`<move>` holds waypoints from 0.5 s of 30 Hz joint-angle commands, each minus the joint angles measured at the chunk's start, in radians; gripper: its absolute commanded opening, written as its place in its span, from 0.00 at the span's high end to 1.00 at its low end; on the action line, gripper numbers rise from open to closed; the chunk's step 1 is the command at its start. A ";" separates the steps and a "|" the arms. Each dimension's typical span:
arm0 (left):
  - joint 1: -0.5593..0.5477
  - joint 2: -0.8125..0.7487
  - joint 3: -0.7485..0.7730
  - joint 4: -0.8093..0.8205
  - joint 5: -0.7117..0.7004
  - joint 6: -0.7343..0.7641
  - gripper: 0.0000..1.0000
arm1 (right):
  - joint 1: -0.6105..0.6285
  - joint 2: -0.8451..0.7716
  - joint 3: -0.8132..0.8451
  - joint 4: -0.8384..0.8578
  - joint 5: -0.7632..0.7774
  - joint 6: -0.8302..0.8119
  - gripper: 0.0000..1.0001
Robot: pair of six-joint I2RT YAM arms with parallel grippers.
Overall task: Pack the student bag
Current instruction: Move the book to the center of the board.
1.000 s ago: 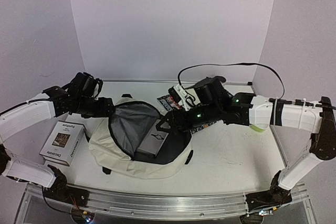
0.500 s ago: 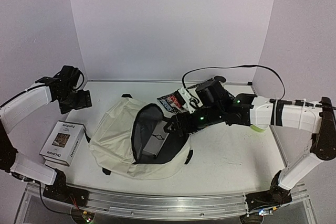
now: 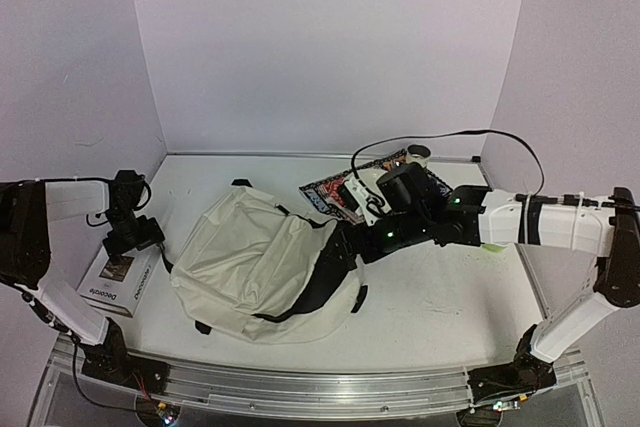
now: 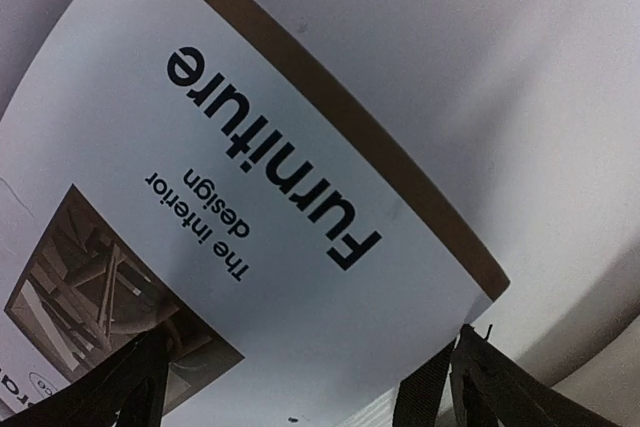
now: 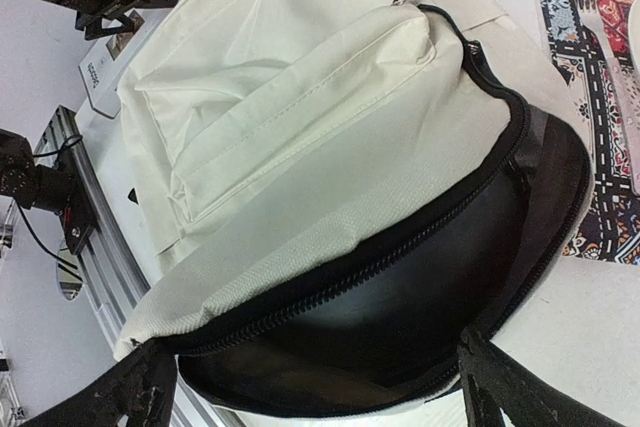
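The student bag (image 3: 250, 257) lies in the middle of the table, cream with black zipper trim. Its top flap is down and the dark mouth (image 3: 325, 277) gapes on the right side. My right gripper (image 3: 342, 245) hovers open at that mouth, holding nothing. In the right wrist view the bag (image 5: 290, 97) fills the frame, and the gripper (image 5: 320, 402) frames the dark unzipped opening. My left gripper (image 3: 133, 240) hangs open just above a white book (image 3: 112, 282) at the far left. In the left wrist view the book (image 4: 250, 197) reads "Furniture, the interior design" between the open gripper (image 4: 305, 402).
A patterned placemat (image 3: 330, 195) with a white object on it lies behind the bag's mouth. A roll of tape (image 3: 418, 154) sits at the back right. Something green (image 3: 490, 244) shows under my right arm. Walls close in on three sides.
My left gripper let go of the bag's flap, opened wide and swung left and down over the book. The flap fell over the opening, hiding the grey item inside. The right gripper drew back slightly.
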 commanded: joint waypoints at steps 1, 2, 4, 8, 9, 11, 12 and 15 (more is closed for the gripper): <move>0.000 0.033 0.006 0.125 0.166 -0.044 0.01 | -0.007 -0.057 -0.020 -0.013 0.016 -0.019 0.02; -0.010 0.046 0.018 0.145 0.187 -0.049 0.01 | -0.007 -0.062 -0.023 -0.013 0.019 -0.019 0.02; -0.044 0.078 0.058 0.171 0.236 -0.053 0.01 | -0.008 -0.070 -0.030 -0.013 0.024 -0.018 0.02; -0.127 0.195 0.213 0.202 0.291 -0.048 0.01 | -0.013 -0.088 -0.044 -0.013 0.036 -0.016 0.02; -0.142 0.216 0.250 0.204 0.300 -0.044 0.01 | -0.014 -0.091 -0.047 -0.013 0.038 -0.015 0.02; -0.160 0.231 0.304 0.205 0.302 -0.044 0.01 | -0.016 -0.098 -0.049 -0.015 0.037 -0.013 0.02; -0.162 0.220 0.321 0.204 0.290 -0.047 0.01 | -0.016 -0.102 -0.049 -0.017 0.034 -0.013 0.02; -0.160 0.129 0.311 0.205 0.207 -0.076 0.01 | -0.017 -0.118 -0.058 -0.019 0.030 -0.021 0.02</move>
